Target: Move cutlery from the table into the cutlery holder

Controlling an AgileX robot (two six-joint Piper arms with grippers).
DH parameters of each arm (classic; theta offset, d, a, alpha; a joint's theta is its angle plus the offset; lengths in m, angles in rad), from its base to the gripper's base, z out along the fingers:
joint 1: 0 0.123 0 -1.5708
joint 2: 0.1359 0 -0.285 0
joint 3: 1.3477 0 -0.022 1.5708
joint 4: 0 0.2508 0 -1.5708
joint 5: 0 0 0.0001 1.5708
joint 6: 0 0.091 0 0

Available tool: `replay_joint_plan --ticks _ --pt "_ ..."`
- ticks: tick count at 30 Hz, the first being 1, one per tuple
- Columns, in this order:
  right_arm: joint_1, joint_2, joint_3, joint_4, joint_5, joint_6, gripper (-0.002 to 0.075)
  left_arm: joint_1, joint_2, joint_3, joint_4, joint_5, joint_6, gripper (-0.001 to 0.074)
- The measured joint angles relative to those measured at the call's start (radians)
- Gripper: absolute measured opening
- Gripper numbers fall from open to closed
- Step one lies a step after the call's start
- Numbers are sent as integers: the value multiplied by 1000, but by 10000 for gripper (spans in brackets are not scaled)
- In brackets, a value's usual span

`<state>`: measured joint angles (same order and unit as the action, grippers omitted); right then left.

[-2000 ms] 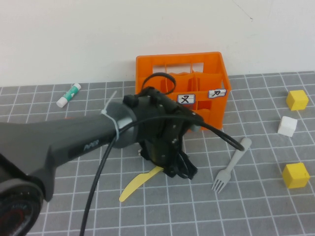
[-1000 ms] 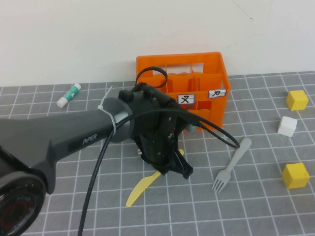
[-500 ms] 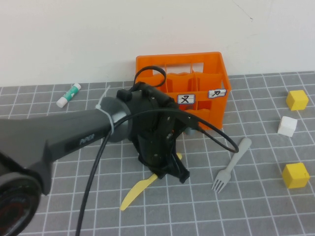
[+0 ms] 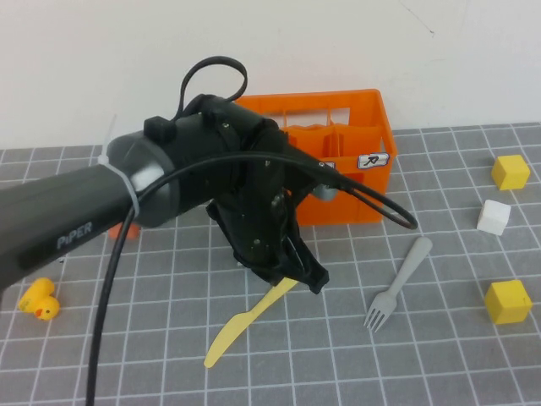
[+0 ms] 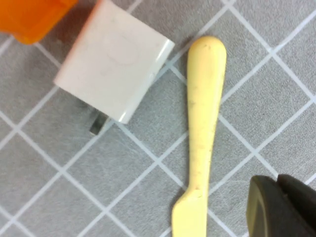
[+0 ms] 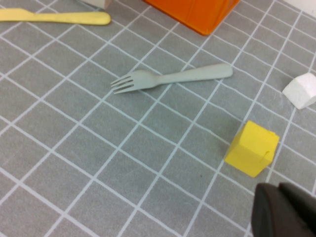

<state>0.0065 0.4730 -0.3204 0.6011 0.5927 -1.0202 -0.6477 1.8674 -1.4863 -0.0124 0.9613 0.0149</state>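
The pale-yellow knife (image 4: 245, 326) lies flat on the grey grid table (image 4: 439, 355), slanting toward the front. My left gripper (image 4: 308, 279) hovers just over its handle end; in the left wrist view the knife (image 5: 202, 123) lies beside the gripper (image 5: 281, 207), whose fingers are together and hold nothing. The grey fork (image 4: 399, 282) lies to the right, also in the right wrist view (image 6: 173, 78). The orange cutlery holder (image 4: 355, 110) stands at the back, partly hidden by the left arm. My right gripper (image 6: 284, 210) is shut and empty, above the table near a yellow cube (image 6: 252, 148).
A white charger block (image 5: 116, 59) lies by the crate's front corner. Two yellow cubes (image 4: 510, 172) (image 4: 508, 302) and a white cube (image 4: 494, 217) sit at the right. A yellow duck (image 4: 38, 299) sits at the front left.
The left arm has risen and swung toward the camera, uncovering the duck and hiding the glue stick. The knife has been nudged and now lies a little further front.
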Motion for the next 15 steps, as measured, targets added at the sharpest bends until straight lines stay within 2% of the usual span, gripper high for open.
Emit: replay_joint_plan --ticks 5,15 --pt "0 0 0 0 -2 0 -3 0 46 0 -40 1 40 31" --pt "0 0 0 0 -2 0 -3 -2 111 0 -13 -142 31 252"
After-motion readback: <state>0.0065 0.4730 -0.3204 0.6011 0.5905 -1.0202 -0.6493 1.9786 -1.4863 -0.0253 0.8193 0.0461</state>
